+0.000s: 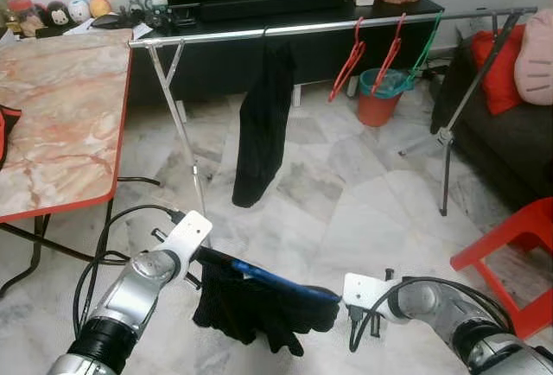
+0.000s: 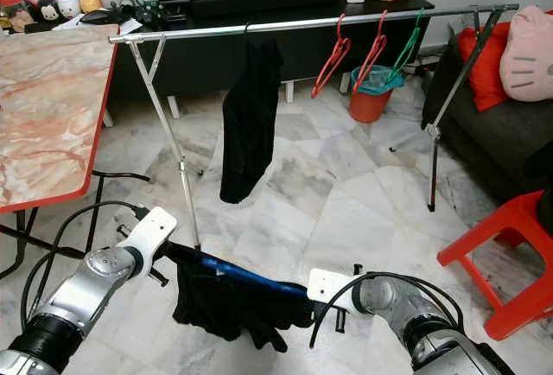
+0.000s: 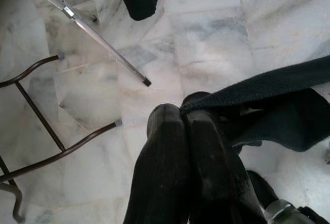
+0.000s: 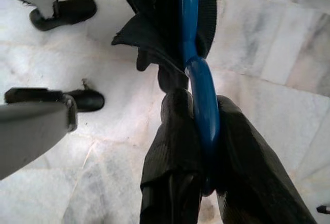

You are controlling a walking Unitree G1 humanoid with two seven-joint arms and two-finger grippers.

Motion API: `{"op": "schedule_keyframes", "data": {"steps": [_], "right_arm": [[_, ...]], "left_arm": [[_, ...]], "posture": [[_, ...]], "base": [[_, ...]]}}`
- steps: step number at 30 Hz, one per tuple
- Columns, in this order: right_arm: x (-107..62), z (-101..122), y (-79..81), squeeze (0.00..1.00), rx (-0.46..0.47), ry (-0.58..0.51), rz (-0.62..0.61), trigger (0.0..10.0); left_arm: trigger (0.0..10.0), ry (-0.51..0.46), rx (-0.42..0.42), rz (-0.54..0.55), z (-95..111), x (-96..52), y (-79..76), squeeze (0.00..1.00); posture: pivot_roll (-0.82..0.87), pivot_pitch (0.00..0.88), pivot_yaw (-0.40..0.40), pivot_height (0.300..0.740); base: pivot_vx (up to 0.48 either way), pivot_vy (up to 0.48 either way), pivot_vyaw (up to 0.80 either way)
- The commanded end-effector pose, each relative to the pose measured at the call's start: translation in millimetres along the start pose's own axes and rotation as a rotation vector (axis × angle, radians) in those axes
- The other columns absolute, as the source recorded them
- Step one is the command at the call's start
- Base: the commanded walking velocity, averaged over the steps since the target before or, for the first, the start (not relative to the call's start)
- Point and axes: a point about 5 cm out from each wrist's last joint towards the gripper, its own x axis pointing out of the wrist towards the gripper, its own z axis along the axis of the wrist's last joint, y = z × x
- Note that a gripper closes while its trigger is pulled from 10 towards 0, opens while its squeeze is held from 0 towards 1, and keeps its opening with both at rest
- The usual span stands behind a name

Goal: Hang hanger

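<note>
Pale marble floor [image 1: 363, 202] with grey veins was spread under everything, glossy and hard, and the long metal drying rack [image 1: 328, 24] stood across it as the landmark of the room. Left of the rack stood a table [image 1: 60, 124] with a pinkish marble-pattern top and a red edge. From the rack's silver rail one black garment [image 1: 263, 124] hung limp, and further along the rail there were two red hangers [image 1: 371, 55] and a green hanger [image 1: 423, 51], all thin plastic.

Well in front of the rack and low, the left gripper [image 1: 200, 254] had its two black fingers pressed together on an edge of dark knitted cloth [image 3: 268, 87]. Along the open top edge of this cloth, only partly inside it, lay a blue hanger [image 1: 268, 278], smooth and rounded like a plastic tube. At the other end the right gripper [image 1: 339, 299] was clamped on the blue hanger, one finger at each side of the bar.

I judged the task to be about half done: the cloth was still being worked onto the hanger and both were lifted, but the hanger was not yet at the rail. What remained was to get the cloth fully onto the hanger, carry it forward, raise it, and put its hook, which I could not see, over the rail.
</note>
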Motion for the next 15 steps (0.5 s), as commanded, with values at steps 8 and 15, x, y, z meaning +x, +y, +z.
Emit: {"op": "schedule_keyframes", "data": {"steps": [8, 15], "right_arm": [[-0.6, -6.1, 2.3, 0.00, -0.002, 0.036, 0.002, 0.0], [-1.6, -7.9, -0.3, 0.00, 0.006, 0.052, -0.025, 0.0]], "left_arm": [[10.0, -0.079, 0.023, 0.018, 28.0, -8.3, 12.2, 0.00], [10.0, -0.072, 0.026, 0.015, 26.6, -8.3, 11.1, 0.00]], "posture": [[0.02, 0.000, -0.016, 0.740], [0.02, 0.000, -0.016, 0.740]], "base": [[0.000, 0.000, 0.00], [0.000, 0.000, 0.00]]}}
